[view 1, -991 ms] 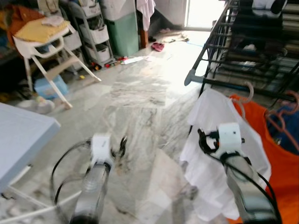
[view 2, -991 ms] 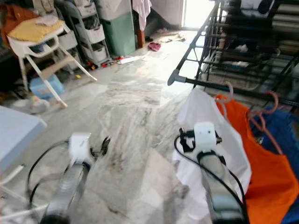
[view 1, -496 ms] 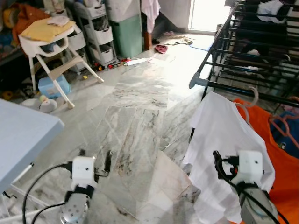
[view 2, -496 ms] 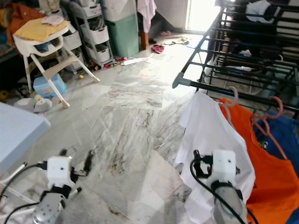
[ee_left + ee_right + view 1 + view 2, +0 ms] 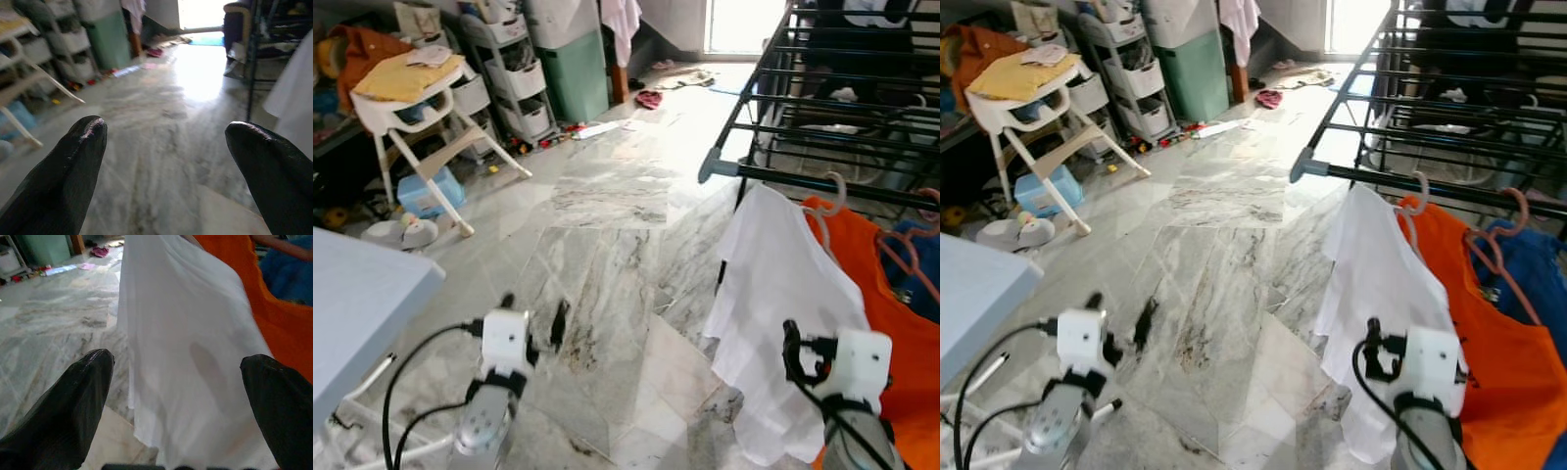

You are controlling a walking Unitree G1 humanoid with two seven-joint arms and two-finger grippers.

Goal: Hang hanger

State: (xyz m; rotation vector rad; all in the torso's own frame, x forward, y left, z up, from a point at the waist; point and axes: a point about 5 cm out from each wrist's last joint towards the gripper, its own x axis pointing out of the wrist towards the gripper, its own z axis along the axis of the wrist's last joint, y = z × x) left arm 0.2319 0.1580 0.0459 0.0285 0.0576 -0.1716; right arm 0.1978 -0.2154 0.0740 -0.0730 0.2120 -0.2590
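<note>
A white shirt [image 5: 783,294] hangs on a pale hanger whose hook [image 5: 830,191] sits over the lowest rail [image 5: 803,181] of the black drying rack [image 5: 822,108]. Beside it hang an orange garment [image 5: 901,333] and a blue one [image 5: 918,269] on a pink hanger [image 5: 906,245]. My right gripper [image 5: 792,354] is open and holds nothing, low in front of the white shirt [image 5: 186,333]. My left gripper [image 5: 533,318] is open too, over the marble floor, its fingertips [image 5: 63,171] wide apart.
A white high chair [image 5: 411,98] with a yellow cushion, plastic drawers [image 5: 504,69] and a green bin [image 5: 578,73] stand at the back left. A blue-grey table [image 5: 362,313] is at my near left. Open marble floor [image 5: 607,225] lies between them and the rack.
The camera has shifted and the picture is sharper. Both arms sit lower in view than a second ago. The clothes on the rail hang as before.
</note>
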